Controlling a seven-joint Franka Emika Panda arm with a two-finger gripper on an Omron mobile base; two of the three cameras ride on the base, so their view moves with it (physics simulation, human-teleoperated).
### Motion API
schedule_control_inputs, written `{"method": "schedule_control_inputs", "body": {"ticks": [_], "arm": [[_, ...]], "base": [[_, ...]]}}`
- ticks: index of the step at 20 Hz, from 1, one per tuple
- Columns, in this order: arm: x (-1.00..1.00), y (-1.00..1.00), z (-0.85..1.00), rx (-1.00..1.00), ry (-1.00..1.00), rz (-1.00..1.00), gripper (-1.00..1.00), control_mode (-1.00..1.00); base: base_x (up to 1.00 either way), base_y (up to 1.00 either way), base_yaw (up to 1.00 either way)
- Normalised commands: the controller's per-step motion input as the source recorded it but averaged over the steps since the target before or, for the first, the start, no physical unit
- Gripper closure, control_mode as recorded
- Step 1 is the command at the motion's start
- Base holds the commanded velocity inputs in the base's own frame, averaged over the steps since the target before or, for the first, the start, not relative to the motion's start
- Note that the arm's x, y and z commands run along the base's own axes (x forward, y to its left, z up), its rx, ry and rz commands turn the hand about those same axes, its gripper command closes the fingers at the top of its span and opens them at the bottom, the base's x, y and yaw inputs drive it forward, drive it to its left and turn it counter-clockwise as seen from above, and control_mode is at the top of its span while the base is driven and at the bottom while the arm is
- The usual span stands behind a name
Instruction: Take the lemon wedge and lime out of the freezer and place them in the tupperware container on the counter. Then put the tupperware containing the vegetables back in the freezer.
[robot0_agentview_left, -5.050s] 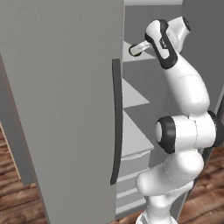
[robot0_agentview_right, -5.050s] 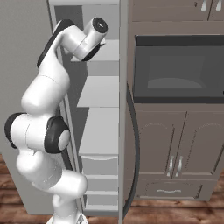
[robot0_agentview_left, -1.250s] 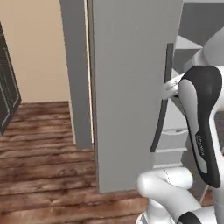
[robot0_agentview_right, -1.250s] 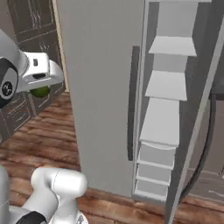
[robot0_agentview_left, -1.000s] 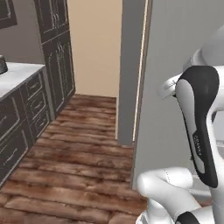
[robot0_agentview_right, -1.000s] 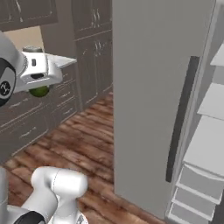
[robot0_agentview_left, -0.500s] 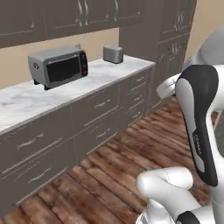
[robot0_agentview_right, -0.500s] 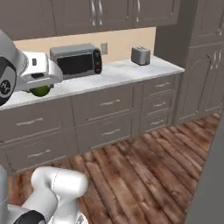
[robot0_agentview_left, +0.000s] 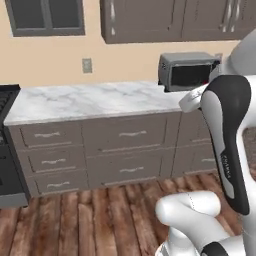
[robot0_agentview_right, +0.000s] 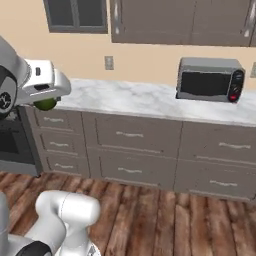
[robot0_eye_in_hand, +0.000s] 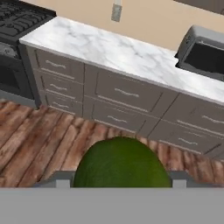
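My gripper (robot0_agentview_right: 46, 103) is shut on the lime (robot0_agentview_right: 46, 104), a round dark green fruit that hangs under the white hand at the left of the right base view. The hand view has the lime (robot0_eye_in_hand: 121, 164) bulging up at the bottom middle, between the two fingertips. Ahead, across the wooden floor, runs the counter (robot0_agentview_right: 135, 99), a white-and-grey marbled top (robot0_eye_in_hand: 109, 52) over grey drawers (robot0_agentview_left: 120, 145). The lemon wedge, the tupperware container and the freezer are out of view.
A grey microwave (robot0_agentview_right: 207, 79) stands on the counter's right part (robot0_agentview_left: 187, 72). A black stove (robot0_eye_in_hand: 17, 22) adjoins the counter's left end (robot0_agentview_left: 7, 145). Grey wall cabinets (robot0_agentview_right: 165, 20) hang above. Open wooden floor (robot0_agentview_left: 90, 215) lies between me and the drawers.
The whole scene has swung as the base turned: the freezer has left the picture and the counter with the microwave has come round. The lime stays in the gripper.
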Motion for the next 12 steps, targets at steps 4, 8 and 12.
{"method": "schedule_control_inputs", "body": {"ticks": [4, 8, 12], "arm": [[0.00, 0.00, 0.00, 0.00, 0.00, 0.00, 1.00, 1.00], [0.00, 0.00, 0.00, 0.00, 0.00, 0.00, 1.00, 1.00], [0.00, 0.00, 0.00, 0.00, 0.00, 0.00, 1.00, 1.00]], "base": [[1.00, 0.00, 0.38], [1.00, 0.19, 0.41], [0.48, 0.37, 0.69]]}}
